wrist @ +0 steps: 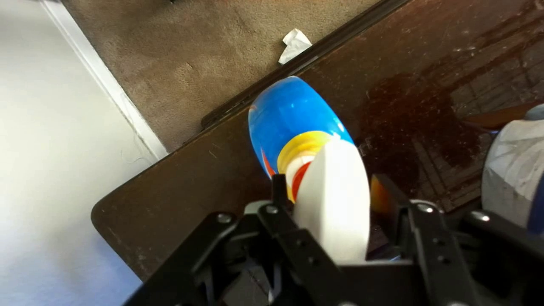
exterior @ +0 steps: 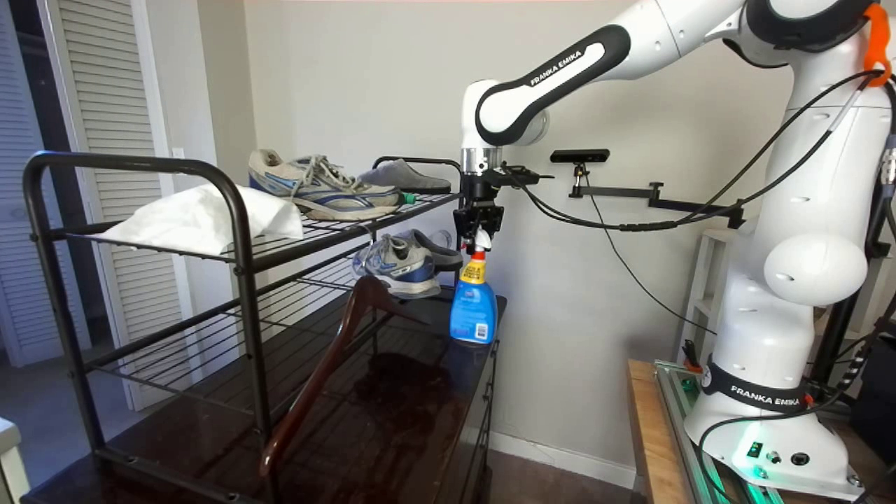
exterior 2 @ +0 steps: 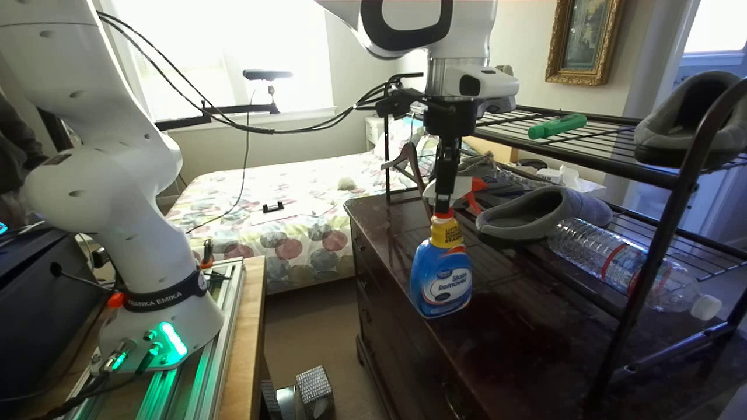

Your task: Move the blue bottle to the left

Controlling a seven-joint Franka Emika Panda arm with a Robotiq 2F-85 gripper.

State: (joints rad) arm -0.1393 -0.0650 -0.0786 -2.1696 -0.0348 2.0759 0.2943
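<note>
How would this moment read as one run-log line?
tool: straddling spray head, closure unclear | blue bottle: near edge of dresser, base contact unclear | goal: move bottle left

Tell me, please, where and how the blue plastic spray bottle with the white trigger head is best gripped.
Probably by its white trigger head, from above, the black two-fingered gripper spanning its narrow width: the bottle is roughly upright, head topmost, and the wrist view shows the blue body broader.

Blue bottle (exterior 2: 442, 262) with yellow neck band (exterior 2: 446, 233), white trigger head (wrist: 333, 199), red-orange nozzle (exterior 2: 478, 185), black gripper (wrist: 329, 189), black-trimmed white arm (exterior: 647, 45), dark brown dresser (exterior 2: 508, 361), far white bedspread (exterior 2: 303, 227) with red, grey and yellow circles
</note>
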